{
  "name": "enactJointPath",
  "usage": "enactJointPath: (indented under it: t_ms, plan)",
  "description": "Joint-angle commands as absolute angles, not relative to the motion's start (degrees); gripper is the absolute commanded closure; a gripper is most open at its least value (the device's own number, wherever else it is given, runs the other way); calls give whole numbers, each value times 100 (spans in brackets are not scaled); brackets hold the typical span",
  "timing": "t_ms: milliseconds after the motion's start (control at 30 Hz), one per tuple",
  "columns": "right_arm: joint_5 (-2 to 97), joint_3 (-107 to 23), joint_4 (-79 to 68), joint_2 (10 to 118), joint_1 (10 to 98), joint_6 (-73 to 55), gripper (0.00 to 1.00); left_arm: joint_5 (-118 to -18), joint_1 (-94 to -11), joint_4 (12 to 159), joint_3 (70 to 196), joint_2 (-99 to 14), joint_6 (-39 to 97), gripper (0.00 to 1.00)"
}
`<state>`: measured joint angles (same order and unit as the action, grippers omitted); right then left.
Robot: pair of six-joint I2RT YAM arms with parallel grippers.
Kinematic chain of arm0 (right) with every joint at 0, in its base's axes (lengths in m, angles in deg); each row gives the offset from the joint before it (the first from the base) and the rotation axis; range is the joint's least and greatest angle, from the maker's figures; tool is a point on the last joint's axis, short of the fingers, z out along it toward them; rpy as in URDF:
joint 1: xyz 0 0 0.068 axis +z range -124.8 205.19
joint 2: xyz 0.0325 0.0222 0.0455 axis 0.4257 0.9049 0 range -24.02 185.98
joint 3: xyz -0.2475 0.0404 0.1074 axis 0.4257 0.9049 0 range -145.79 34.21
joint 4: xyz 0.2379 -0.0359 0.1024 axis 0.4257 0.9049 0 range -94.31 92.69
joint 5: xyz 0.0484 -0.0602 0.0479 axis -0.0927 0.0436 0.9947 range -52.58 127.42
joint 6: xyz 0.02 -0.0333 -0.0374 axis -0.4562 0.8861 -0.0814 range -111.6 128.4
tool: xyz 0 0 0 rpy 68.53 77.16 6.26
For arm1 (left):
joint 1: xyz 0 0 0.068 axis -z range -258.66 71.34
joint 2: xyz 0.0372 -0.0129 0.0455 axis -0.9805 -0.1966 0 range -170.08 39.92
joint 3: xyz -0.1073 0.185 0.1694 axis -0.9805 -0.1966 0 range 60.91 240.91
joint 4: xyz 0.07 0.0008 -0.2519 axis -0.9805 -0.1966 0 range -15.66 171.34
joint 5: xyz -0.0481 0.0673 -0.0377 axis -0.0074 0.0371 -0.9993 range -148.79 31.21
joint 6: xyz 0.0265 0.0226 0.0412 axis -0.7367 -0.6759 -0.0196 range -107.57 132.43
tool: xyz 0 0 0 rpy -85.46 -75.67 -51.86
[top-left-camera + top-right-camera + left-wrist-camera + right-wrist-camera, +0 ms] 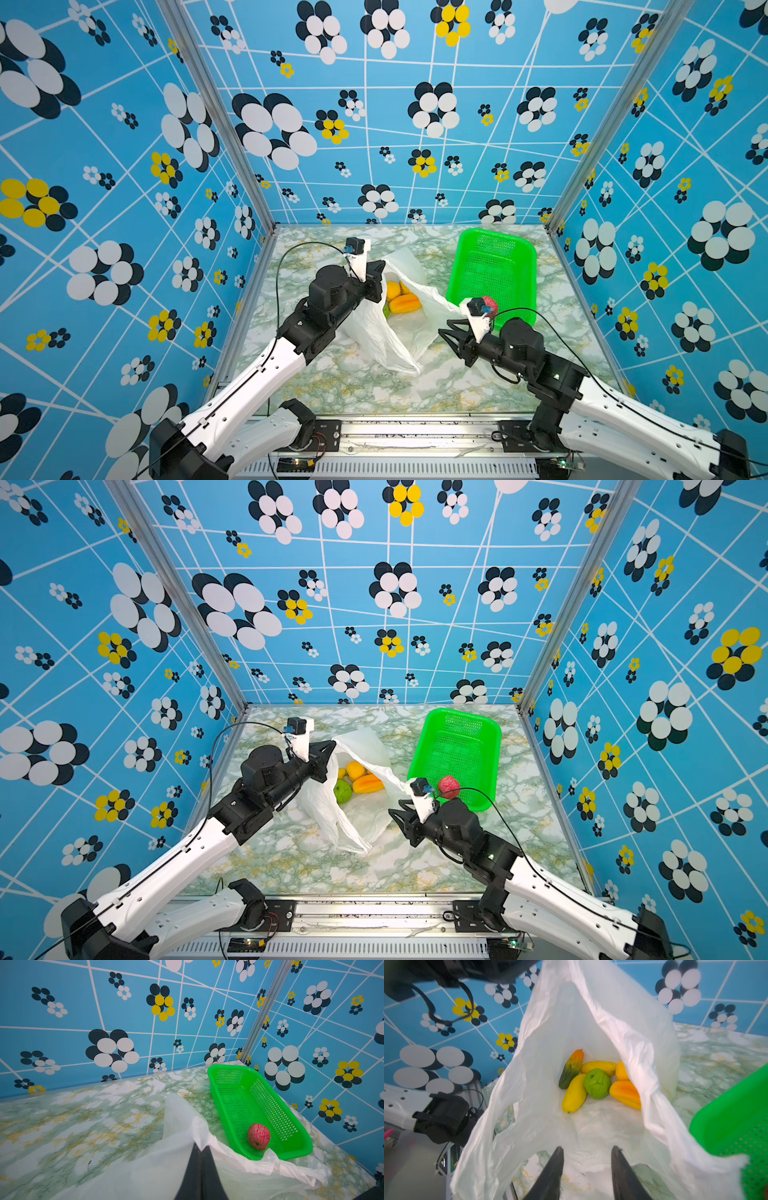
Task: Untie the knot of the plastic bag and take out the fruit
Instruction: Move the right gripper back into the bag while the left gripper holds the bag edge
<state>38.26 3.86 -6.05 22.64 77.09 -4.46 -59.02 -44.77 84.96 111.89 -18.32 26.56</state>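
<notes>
Right wrist view: your right gripper [587, 1148], spread, at plastic bag [560, 1022] mouth; fruit [597, 1083] inside bag; your left gripper [201, 1146] pinching bag rim.

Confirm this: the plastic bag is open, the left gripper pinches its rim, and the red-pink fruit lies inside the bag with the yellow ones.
One thing is wrong: the red-pink fruit lies in the green basket, not inside the plastic bag, as the left wrist view shows. The rest stands: the bag is open and the left gripper pinches its rim.
</notes>
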Motion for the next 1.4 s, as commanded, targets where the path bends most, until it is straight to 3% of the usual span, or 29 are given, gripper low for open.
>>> enactJointPath:
  t_ms: [0,167,333,700,967,1067,1233,1367]
  plan:
    - [4024,230,-1239,2859,7843,-617,60,-5982,-4465,8795,11001,-1560,2788,100]
    - [3716,302,-1849,3672,7862,-887,57,-6044,-4465,8798,10928,-1228,2838,100]
    - [3090,-288,-1248,4501,7860,-982,56,-6076,-4465,8634,11006,-1181,2956,100]
    - [3541,-329,-1985,5189,7903,-919,55,-6244,-4475,9172,10636,-1243,2468,100]
    - [2917,-495,-1860,5115,8773,-323,57,-6465,-4478,9281,10554,-1335,2183,100]
    - [2513,-248,-1853,4651,8817,-359,58,-6314,-4478,9268,10524,-1293,2142,100]
    - [1973,398,-1675,3310,8820,-224,52,-6165,-4491,9244,10514,-1308,2004,100]
    - [1869,462,-1577,3294,8817,-282,51,-6271,-4496,9270,10518,-1300,2017,100]
